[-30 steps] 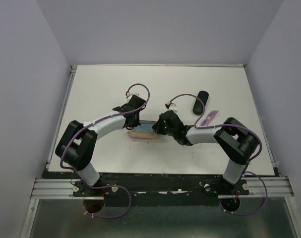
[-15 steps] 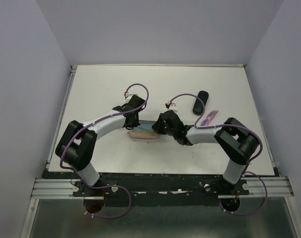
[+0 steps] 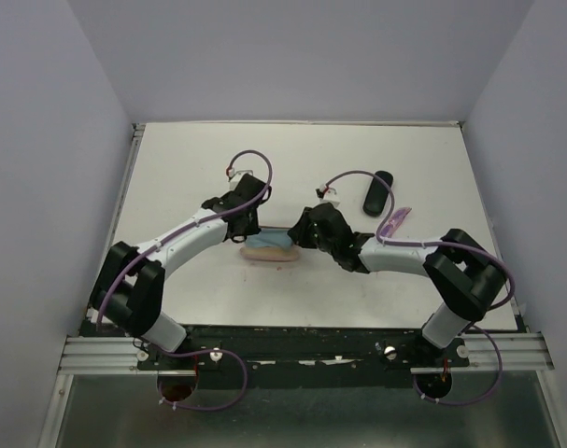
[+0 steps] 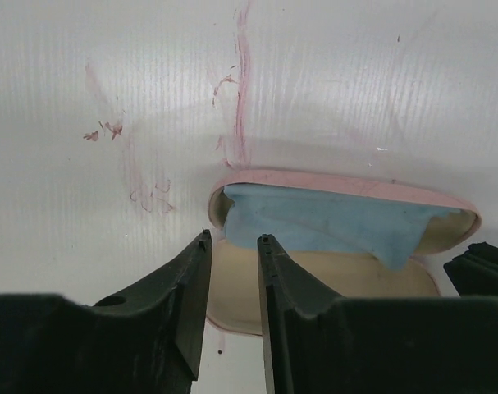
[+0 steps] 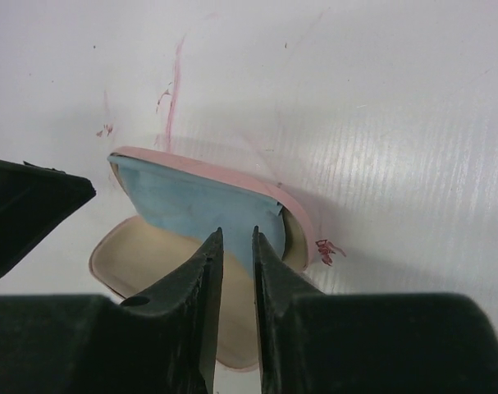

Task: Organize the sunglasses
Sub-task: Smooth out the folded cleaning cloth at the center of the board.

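Note:
The pale pink-purple sunglasses (image 3: 395, 222) lie on the table right of centre, beside my right forearm. The orange sunglasses are out of view. An open pink case (image 3: 269, 253) lies at the table's middle with a light blue cloth (image 3: 276, 242) in it. The case (image 4: 339, 181) and cloth (image 4: 314, 222) also show in the left wrist view. My left gripper (image 3: 244, 227) (image 4: 232, 240) hovers over the case's left end, narrowly open and empty. My right gripper (image 3: 304, 234) (image 5: 236, 234) hovers over the case's (image 5: 232, 177) right end above the cloth (image 5: 183, 205), narrowly open, holding nothing.
A black oblong case (image 3: 377, 192) lies shut behind the pink-purple sunglasses. Red scuff marks (image 4: 236, 107) streak the white table beyond the pink case. Grey walls close in the table on three sides.
Both grippers have lifted a little off the pink case and shifted slightly away. The right arm's elbow has swung outward to the right. The case and cloth have stayed put.

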Robot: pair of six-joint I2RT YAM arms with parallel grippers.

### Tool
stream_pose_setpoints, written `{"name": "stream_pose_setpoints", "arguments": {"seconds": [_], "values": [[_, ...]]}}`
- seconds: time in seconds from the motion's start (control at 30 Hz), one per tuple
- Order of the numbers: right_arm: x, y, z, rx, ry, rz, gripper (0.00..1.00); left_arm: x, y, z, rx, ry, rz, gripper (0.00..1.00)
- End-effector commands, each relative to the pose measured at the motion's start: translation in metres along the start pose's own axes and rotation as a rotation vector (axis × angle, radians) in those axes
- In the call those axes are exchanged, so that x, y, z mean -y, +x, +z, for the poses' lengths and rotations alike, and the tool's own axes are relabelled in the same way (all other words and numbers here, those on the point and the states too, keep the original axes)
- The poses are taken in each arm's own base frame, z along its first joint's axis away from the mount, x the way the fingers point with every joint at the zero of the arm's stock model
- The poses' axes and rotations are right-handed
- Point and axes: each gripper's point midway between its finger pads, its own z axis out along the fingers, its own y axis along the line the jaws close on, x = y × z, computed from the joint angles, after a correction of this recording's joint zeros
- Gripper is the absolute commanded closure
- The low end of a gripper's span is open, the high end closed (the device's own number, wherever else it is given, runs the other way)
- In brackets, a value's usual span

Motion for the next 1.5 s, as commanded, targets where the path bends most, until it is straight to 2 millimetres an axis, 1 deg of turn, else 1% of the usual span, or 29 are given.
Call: {"name": "stream_pose_setpoints", "arguments": {"seconds": [0.0, 0.03, 0.1, 0.17, 0.23, 0.43, 0.53, 0.7, 0.77, 0.87, 1.1, 1.2, 1.3, 1.37, 1.47], "values": [[-0.01, -0.01, -0.006, 0.01, -0.011, -0.022, 0.73, 0.003, -0.02, -0.024, 0.062, 0.046, -0.044, 0.61], [-0.012, -0.006, -0.005, -0.005, -0.022, -0.025, 0.73, 0.008, -0.017, -0.024, 0.056, 0.08, -0.042, 0.62], [-0.017, -0.003, -0.001, -0.021, -0.04, -0.024, 0.75, 0.018, -0.013, -0.022, 0.038, 0.13, -0.04, 0.66], [-0.017, 0.001, 0.003, -0.036, -0.047, -0.029, 0.76, 0.021, -0.009, -0.016, 0.016, 0.139, -0.041, 0.73], [-0.019, 0.004, 0.008, -0.047, -0.05, -0.036, 0.76, 0.024, -0.005, -0.01, -0.004, 0.139, -0.036, 0.77], [-0.016, 0.009, 0.023, -0.06, -0.027, -0.037, 0.77, 0.029, 0.007, 0.008, -0.063, 0.14, -0.026, 0.82], [-0.008, 0.014, 0.028, -0.066, 0.011, -0.036, 0.77, 0.025, 0.013, 0.016, -0.084, 0.115, -0.025, 0.82], [0.013, 0.015, 0.031, -0.055, 0.117, -0.029, 0.77, 0.011, 0.023, 0.031, -0.125, 0.053, -0.042, 0.83], [0.015, 0.014, 0.03, -0.051, 0.127, -0.033, 0.77, 0.006, 0.022, 0.032, -0.122, 0.035, -0.048, 0.84], [0.017, 0.011, 0.03, -0.039, 0.14, -0.041, 0.77, 0.003, 0.018, 0.03, -0.107, 0.026, -0.052, 0.84], [0.021, 0.002, 0.025, -0.012, 0.172, -0.062, 0.77, -0.002, 0.017, 0.029, -0.107, 0.006, -0.051, 0.84], [0.009, -0.003, 0.021, -0.011, 0.122, -0.078, 0.76, 0.007, 0.013, 0.021, -0.096, 0.063, -0.056, 0.84], [-0.009, -0.014, 0.015, 0.002, 0.05, -0.097, 0.75, 0.015, 0.001, 0.006, -0.051, 0.123, -0.057, 0.82], [-0.02, -0.024, 0.007, 0.015, 0.006, -0.1, 0.74, 0.018, -0.007, -0.007, -0.024, 0.157, -0.057, 0.78], [-0.037, -0.037, -0.008, 0.037, -0.06, -0.103, 0.71, 0.02, -0.018, -0.027, 0.023, 0.203, -0.055, 0.69]]}}
